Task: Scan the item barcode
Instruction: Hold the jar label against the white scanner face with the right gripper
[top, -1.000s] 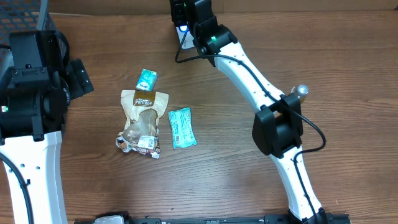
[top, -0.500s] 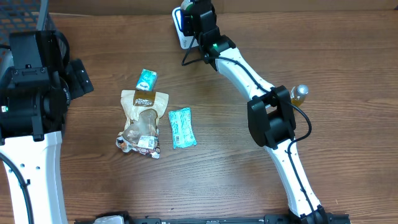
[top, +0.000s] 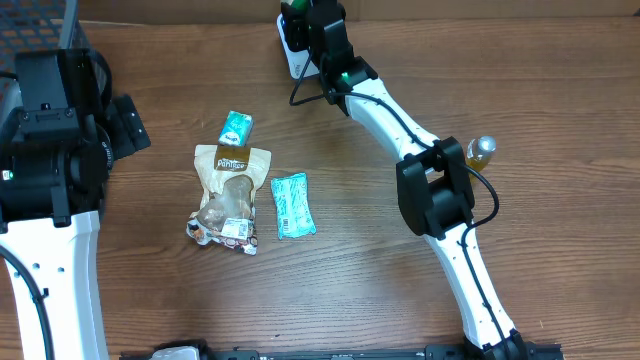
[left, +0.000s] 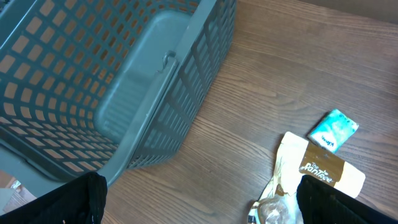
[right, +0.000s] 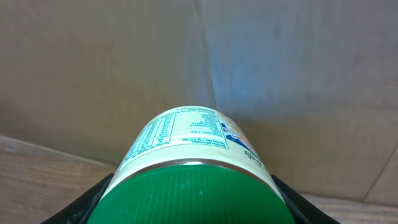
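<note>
Jaws on my right are clamped on the green-lidded canister (right: 193, 162), top centre of the overhead frame; my left jaws stand apart, empty. Risk: the smooth round body could rotate in my grip and spoil the scan.
</note>
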